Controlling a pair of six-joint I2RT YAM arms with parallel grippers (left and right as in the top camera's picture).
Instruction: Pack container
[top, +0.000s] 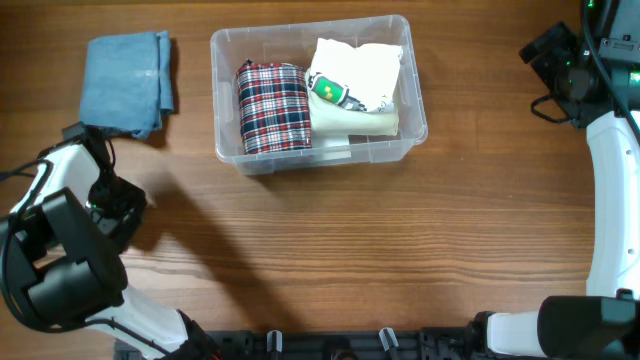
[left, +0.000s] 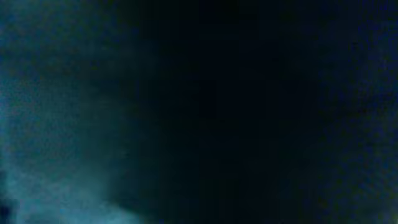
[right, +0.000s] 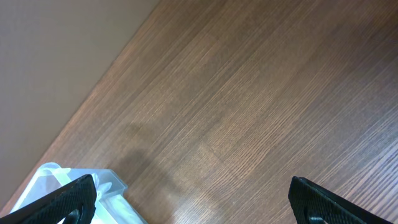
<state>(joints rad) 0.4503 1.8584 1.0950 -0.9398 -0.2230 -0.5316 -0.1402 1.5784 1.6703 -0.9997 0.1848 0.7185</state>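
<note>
The clear plastic container stands at the back middle of the table. It holds a folded red plaid garment on the left and a white garment with a green print on the right. A folded blue cloth lies on the table left of the container. My left gripper is low over the table in front of this cloth; its wrist view is dark with blurred blue fabric filling it, and its fingers do not show. My right gripper is open and empty, above bare table right of the container.
The wooden table runs across the whole overhead view. The right arm runs along the right edge. The left arm's body sits at the front left. A plain wall shows past the table edge in the right wrist view.
</note>
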